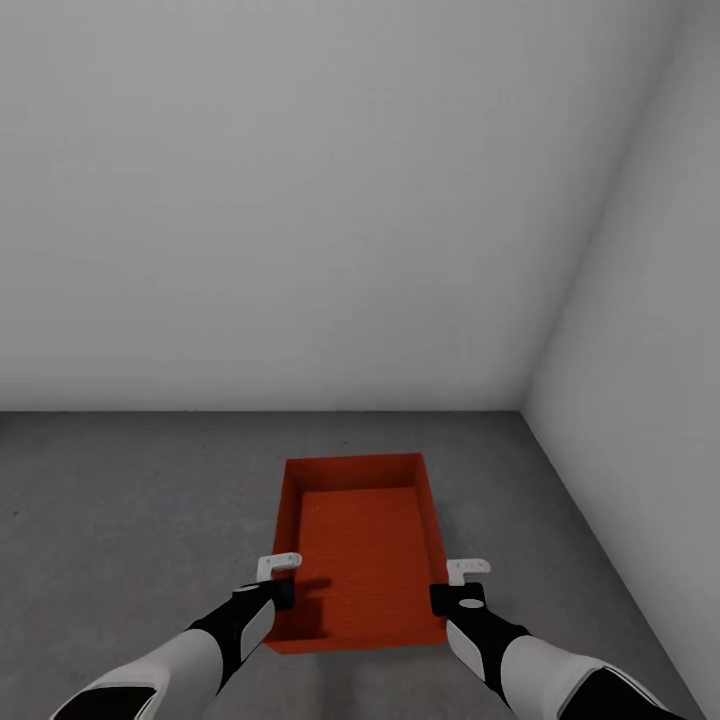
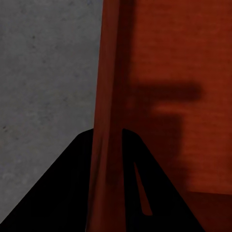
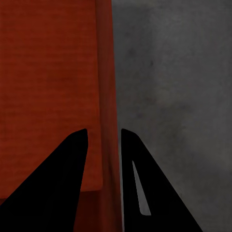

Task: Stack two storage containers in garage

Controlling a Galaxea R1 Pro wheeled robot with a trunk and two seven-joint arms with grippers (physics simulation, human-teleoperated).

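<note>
The orange-red rectangular open-top ribbed plastic storage container (image 1: 360, 550) sits over the dark grey concrete floor (image 1: 120, 500), long axis pointing away toward the white wall (image 1: 300, 200). Left end effector (image 1: 278, 592) and right end effector (image 1: 447, 598) each clamp a long side wall.

Floor (image 1: 130, 520): dark grey mottled concrete, runs to white walls (image 1: 300, 200) at back & right. One orange-red storage container (image 1: 360, 545) held above it, near right wall.

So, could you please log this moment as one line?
place: garage corner | container: held above grey floor | left end effector: straddling left wall | right end effector: straddling right wall
</note>
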